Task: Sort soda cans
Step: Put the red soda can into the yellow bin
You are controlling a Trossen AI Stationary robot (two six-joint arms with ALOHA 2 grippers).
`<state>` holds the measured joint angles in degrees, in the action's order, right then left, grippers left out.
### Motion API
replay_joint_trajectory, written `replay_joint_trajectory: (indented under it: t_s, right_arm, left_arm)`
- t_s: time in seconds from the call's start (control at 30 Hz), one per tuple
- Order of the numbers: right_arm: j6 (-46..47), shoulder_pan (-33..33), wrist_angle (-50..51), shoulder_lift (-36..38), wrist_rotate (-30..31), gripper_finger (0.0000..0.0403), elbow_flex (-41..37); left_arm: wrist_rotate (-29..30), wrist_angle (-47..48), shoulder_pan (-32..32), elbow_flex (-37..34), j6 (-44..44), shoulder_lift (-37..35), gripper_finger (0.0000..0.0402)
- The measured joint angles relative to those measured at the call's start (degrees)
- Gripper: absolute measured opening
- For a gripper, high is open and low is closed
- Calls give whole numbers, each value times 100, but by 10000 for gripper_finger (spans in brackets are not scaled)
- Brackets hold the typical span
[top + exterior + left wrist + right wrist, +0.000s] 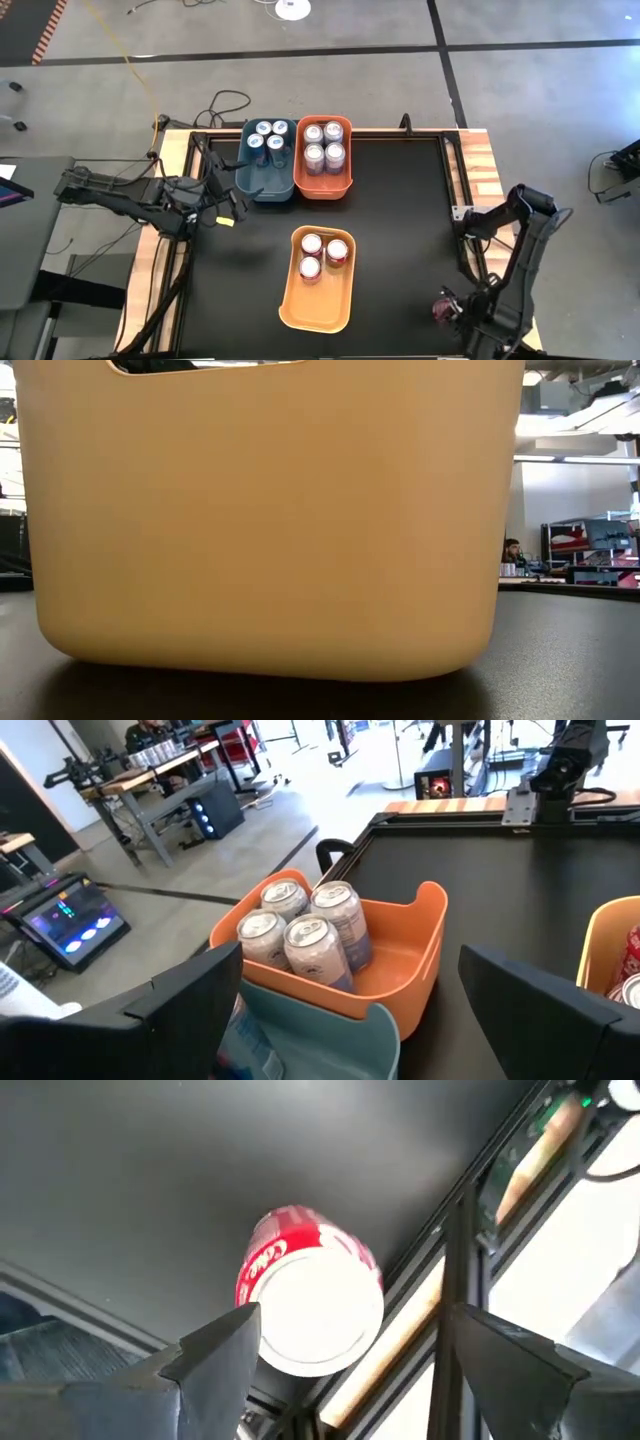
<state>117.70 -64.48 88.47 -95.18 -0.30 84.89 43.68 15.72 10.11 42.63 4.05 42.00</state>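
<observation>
A red soda can (315, 1305) with a silver top stands upright on the black table, close to its right edge (441, 307). My right gripper (345, 1350) hangs over it, pointing down and open, one finger on each side of the can's top and clear of it. Three more red cans (322, 255) stand in the yellow-orange bin (316, 308). Several silver cans (300, 935) fill the orange bin (324, 185), and blue cans (270, 135) stand in the blue bin (262, 180). My left gripper (365, 1020) waits open beside the blue bin, at the table's left.
The yellow-orange bin (270, 520) stands mid-table near the front and fills the low view. The table's raised metal frame and wooden rim (470, 1240) run right beside the lone red can. Bare black tabletop lies between the bins and the right edge (410, 220).
</observation>
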Motion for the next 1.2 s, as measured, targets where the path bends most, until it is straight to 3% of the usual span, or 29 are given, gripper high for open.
replay_joint_trajectory:
  t_s: [0.73, 1.03, 1.2]
  right_arm:
    - [-105, -47, -1232, -2, 58, 355, -904]
    - [-417, 22, -1401, 15, 52, 264, -996]
    - [-908, 190, -1371, 13, 13, 258, -983]
  left_arm:
    - [0, 40, 2, 0, -85, 2, 368]
    - [2, 40, 2, 0, -148, 2, 368]
    - [2, 61, 2, 0, -233, 2, 368]
